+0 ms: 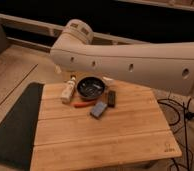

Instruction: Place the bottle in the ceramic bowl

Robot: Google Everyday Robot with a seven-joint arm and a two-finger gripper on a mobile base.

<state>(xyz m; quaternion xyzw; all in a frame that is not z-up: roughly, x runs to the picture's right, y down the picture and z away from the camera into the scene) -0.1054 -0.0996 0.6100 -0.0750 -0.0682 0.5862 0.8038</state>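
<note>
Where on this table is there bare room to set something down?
Free: the front half of the slatted wooden table, before the grey-blue block, and the right side past the dark block. Crowded back-left: slim cream bottle, glossy dark ceramic bowl and thin red stick sit close. The pale robot arm overhangs the back; the gripper is out of view.

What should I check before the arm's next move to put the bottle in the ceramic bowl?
1. bottle free on the table, just left of the bowl: ok.
2. ceramic bowl upright and uncovered: ok.
3. bottle inside the bowl: not ok, not yet done.
4. claw in sight: not ok; it does not show, only the arm crossing above the table.
5. red stick off the bottle-to-bowl path: ok, it lies in front of the bowl.
6. bottle touching the bowl's rim: cannot tell.
</note>
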